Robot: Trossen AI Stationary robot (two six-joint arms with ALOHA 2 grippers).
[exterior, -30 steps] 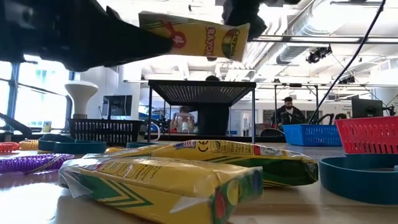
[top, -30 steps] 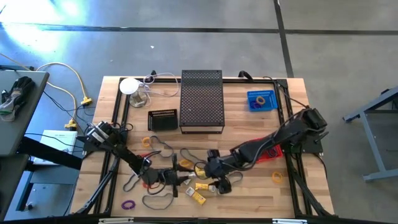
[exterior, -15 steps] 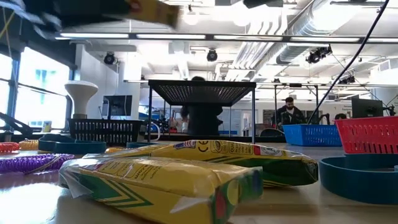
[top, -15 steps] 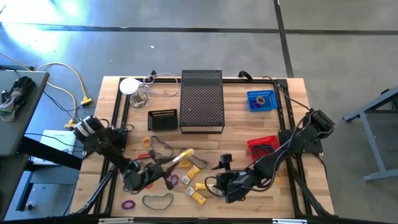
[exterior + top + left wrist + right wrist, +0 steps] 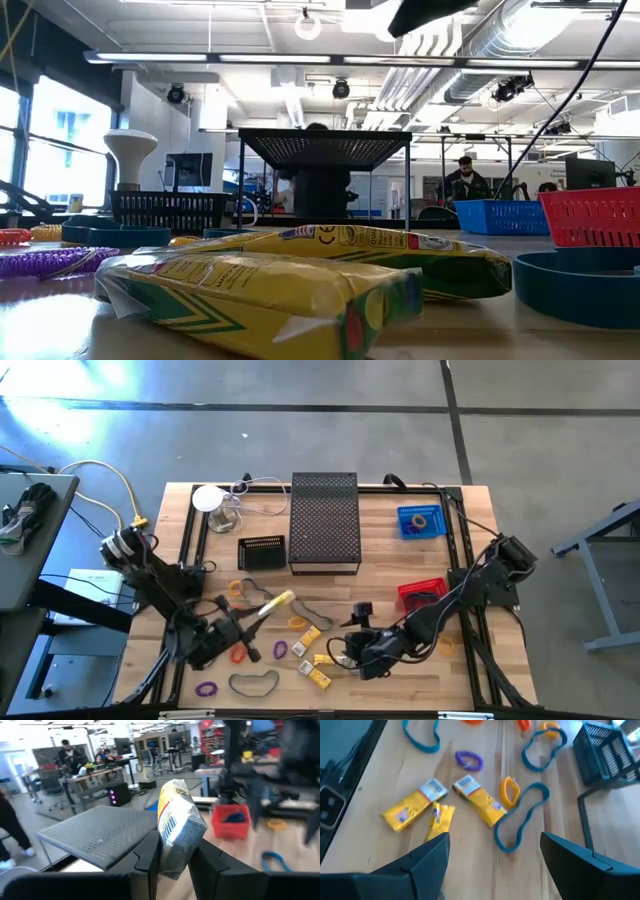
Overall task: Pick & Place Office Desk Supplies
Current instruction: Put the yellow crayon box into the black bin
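The left gripper (image 5: 172, 857) is closed on a yellow crayon pack (image 5: 178, 827), gripping it at one end so that the pack stands out past the fingers. In the high view this held pack (image 5: 272, 605) is lifted above the wood, in front of the black mesh stand (image 5: 324, 520) and to its left, with its long axis pointing diagonally toward the stand.

The right gripper (image 5: 492, 855) is spread wide and holds nothing. It hovers in front of the same stand, above the loose supplies. Three more yellow packs (image 5: 476, 800) lie flat on the table (image 5: 400, 555) just ahead of its fingers, with a blue band loop (image 5: 520, 817), a purple coil (image 5: 469, 761) and an orange ring (image 5: 509, 791) (all untouched) beside them.

For the next pick the right arm is clearly the nearer one. The middle pack lies diagonally to the open jaws, so I think the wrist must turn until the fingers close across its short side.
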